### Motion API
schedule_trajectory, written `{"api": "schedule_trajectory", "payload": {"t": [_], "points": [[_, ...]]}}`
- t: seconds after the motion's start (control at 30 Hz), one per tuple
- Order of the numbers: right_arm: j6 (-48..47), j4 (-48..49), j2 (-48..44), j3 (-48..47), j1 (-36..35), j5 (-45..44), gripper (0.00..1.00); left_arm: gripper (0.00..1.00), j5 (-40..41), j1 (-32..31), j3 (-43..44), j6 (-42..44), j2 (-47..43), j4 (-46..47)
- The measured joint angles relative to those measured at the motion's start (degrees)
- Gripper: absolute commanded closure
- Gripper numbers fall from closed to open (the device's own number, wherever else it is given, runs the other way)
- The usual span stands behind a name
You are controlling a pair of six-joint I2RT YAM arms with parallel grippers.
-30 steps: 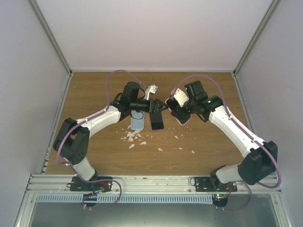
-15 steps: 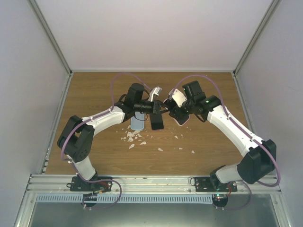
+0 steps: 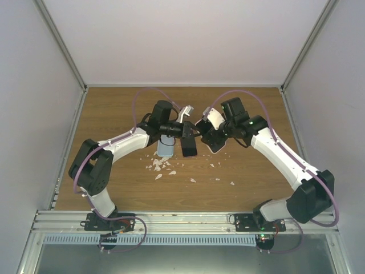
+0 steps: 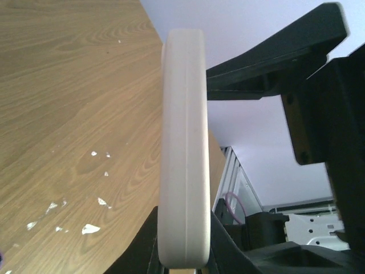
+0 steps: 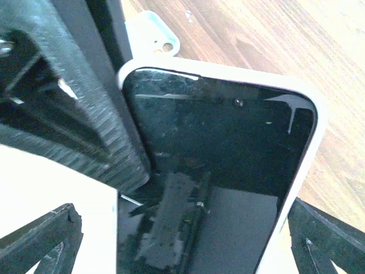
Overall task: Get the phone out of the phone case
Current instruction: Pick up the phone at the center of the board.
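Phone with a black glass face (image 5: 211,171), seated in its white rounded case (image 4: 182,142), is held above the wooden table (image 3: 102,108), just toward 3 o'clock of its centre. Nearest the arm bases, white crumbs (image 3: 161,165) lie at 7 o'clock from it. Beyond them, a pale blue slab with camera lenses (image 3: 165,148) and a black slab (image 3: 189,147) lie flat side by side at 9 o'clock. Farther on, the right gripper (image 5: 185,240) is open around the cased phone, not gripping it. The left gripper (image 4: 182,260), reaching in from 9 o'clock, pinches the case's edge, a hold that seems meant for peeling the rim away. The rim frames the whole screen, so the phone is not yet out.
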State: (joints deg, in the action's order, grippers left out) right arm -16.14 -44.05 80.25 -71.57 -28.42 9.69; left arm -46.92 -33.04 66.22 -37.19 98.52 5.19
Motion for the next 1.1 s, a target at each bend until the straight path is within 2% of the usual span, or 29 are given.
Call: {"api": "schedule_trajectory", "payload": {"t": [0.33, 0.6, 0.87, 1.1], "points": [[0.3, -1.2, -4.2, 0.0, 4.4, 15.5, 0.01, 1.0, -6.8, 3.7, 0.3, 12.1, -1.6, -8.0], [-4.8, -4.9, -6.7, -0.6, 7.4, 25.2, 0.0, 1.0, -10.7, 3.5, 4.2, 28.6, -4.8, -19.8], [-17.0, -15.4, -9.4, -1.3, 9.4, 35.6, 0.12, 1.0, -14.1, 3.2, 5.2, 48.1, -11.4, -30.3], [-22.1, -20.5, -8.7, -1.3, 7.2, 36.7, 0.2, 1.0, -14.3, 1.0, 9.3, 58.8, -11.1, -39.6]]}}
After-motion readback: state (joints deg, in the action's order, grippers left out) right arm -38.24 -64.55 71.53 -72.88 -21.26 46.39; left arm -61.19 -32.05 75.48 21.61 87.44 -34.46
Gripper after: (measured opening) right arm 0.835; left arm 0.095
